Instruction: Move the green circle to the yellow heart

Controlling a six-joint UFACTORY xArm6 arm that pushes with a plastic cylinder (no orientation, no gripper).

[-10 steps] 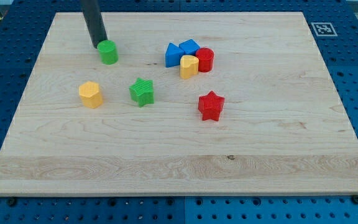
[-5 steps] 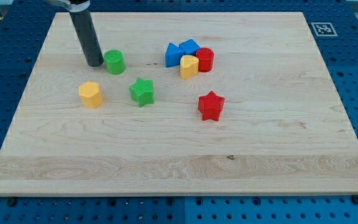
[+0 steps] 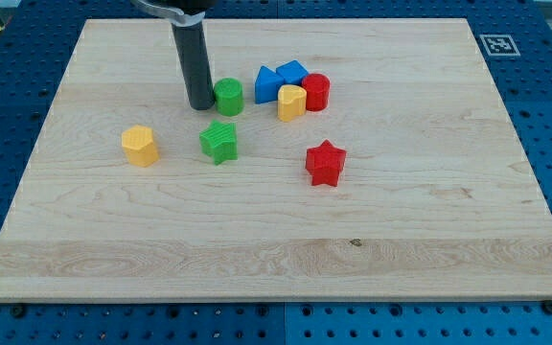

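The green circle (image 3: 228, 97) stands on the wooden board left of a cluster of blocks. The yellow heart (image 3: 291, 102) is in that cluster, a short gap to the circle's right. My tip (image 3: 200, 105) touches the green circle's left side. The dark rod rises from it to the view's top.
A blue triangle (image 3: 267, 85), a blue block (image 3: 292, 73) and a red cylinder (image 3: 316, 92) crowd around the yellow heart. A green star (image 3: 218, 142) lies just below the circle. A yellow hexagon (image 3: 140, 146) is at the left, a red star (image 3: 325, 162) at the lower right.
My tip has swept to the right and pushed the green circle from the upper left toward the cluster. The other blocks have not moved.
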